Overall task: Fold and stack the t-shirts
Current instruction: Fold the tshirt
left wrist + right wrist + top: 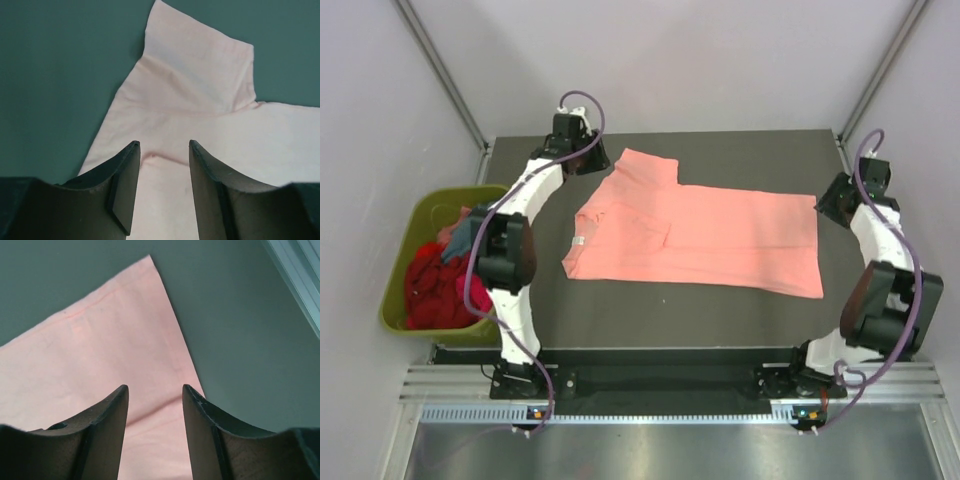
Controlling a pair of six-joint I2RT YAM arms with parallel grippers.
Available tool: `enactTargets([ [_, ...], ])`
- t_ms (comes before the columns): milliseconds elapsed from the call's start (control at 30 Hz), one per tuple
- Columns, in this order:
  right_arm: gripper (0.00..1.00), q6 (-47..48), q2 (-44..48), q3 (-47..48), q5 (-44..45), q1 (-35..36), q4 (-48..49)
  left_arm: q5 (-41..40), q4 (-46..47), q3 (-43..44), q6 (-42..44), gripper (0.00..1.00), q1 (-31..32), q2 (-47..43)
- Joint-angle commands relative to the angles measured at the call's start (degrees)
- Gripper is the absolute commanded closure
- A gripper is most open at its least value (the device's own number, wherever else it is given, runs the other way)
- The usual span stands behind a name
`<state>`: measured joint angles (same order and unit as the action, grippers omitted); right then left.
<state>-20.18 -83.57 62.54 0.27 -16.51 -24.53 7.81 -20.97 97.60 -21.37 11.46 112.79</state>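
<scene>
Cloth of plain salmon-pink, soft and matte: the large t-shirt (700, 235) lies flat in the middle of the dark, smooth counter (740, 155), collar end to the left and straight hem to the right, forming a long rectangle. One short sleeve (650, 168) juts toward the far side; the near sleeve appears folded in over the body, its edge showing as a faint crease. A small white label (580, 241) shows at the collar edge. Left pincer (163, 145) is spread, its dark curved fingers (120, 195) hovering over the shoulder below the far sleeve, with only cloth seen in the gap; it is not touching the fabric. Right pincer (155, 387) is likewise spread, positioned above the far right hem corner, nothing between its fingers. Left of the counter, an olive-green plastic bin (398, 270) holds a crumpled heap: red t-shirts (428, 290), a teal-blue piece (460, 240), a magenta strip (470, 297). The left arm's elbow (505, 250) covers the bin's right side, and separate garments in the heap cannot be counted.
</scene>
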Motion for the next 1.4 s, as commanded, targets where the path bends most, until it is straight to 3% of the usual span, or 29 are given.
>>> enactTargets([
  [0,0.53,4.0,-6.8,8.8,-2.5,0.6,2.3,1.9,6.7,8.3,1.9,0.51,-0.1,8.5],
  [167,0.52,3.1,-13.0,13.7,-3.8,0.6,5.7,0.2,10.0,17.3,2.1,0.49,-0.4,17.3],
  [467,0.53,7.1,-26.7,24.7,0.0,0.5,3.9,6.4,16.5,26.0,1.8,0.44,-0.9,30.7],
  [600,0.55,10.2,-32.2,28.3,-5.2,0.5,3.9,6.6,19.6,27.2,1.7,0.44,-0.9,33.1],
  [967,0.54,13.5,-38.9,32.5,-8.3,0.2,4.1,13.8,28.7,29.1,1.8,0.46,-1.0,36.4],
  [1067,0.54,14.1,-40.8,33.9,-9.6,0.1,3.5,15.1,29.8,29.1,1.4,0.53,-1.0,36.6],
  [1267,0.58,15.2,-42.0,34.1,-9.9,0.0,3.7,16.7,30.8,29.2,1.1,0.79,-1.0,36.4],
  [1367,0.59,15.6,-42.3,34.4,-9.5,0.0,4.1,17.1,30.9,29.2,1.0,0.97,-1.0,36.0],
])
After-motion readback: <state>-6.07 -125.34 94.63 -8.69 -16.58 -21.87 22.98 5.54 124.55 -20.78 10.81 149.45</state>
